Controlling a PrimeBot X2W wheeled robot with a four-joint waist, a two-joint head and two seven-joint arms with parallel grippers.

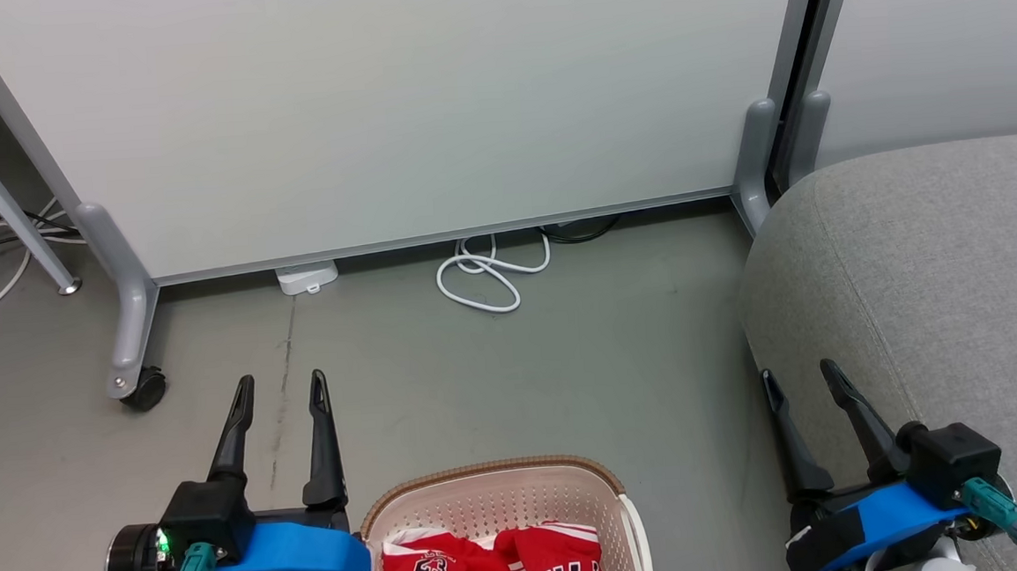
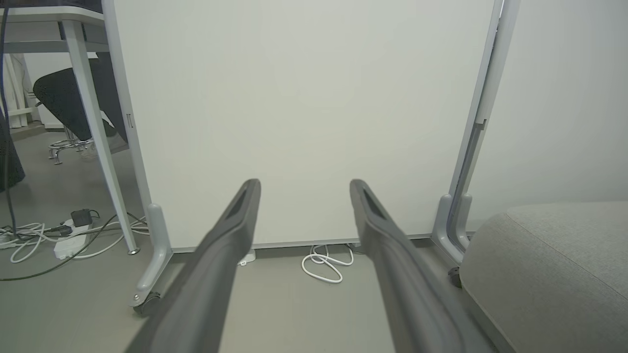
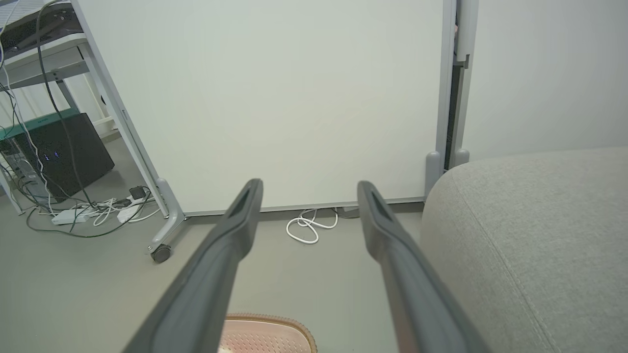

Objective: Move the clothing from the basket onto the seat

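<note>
At lower left of the head view, the left fingers (image 1: 324,447) stand spread apart and empty over the bare floor (image 1: 566,361), just beside the cream laundry basket (image 1: 484,471). The basket sits at bottom centre, with the red basketball garments (image 1: 482,570) heaped inside. At lower right, the right fingers (image 1: 861,414) are likewise splayed and holding nothing, poised against the rounded edge of the grey sofa seat (image 1: 941,277) that fills the right of the frame. The two garments overlap, so a single pinch could lift both in a tangle or catch only a loose fold that slips free. A dropped piece would likely land on the floor strip between basket and seat. A finger driven too deep could snag the perforated wall or woven-look rim and drag or tip the light basket. The white cable (image 1: 490,273) coiled at centre could foul the wheels if the robot rolls forward.
</note>
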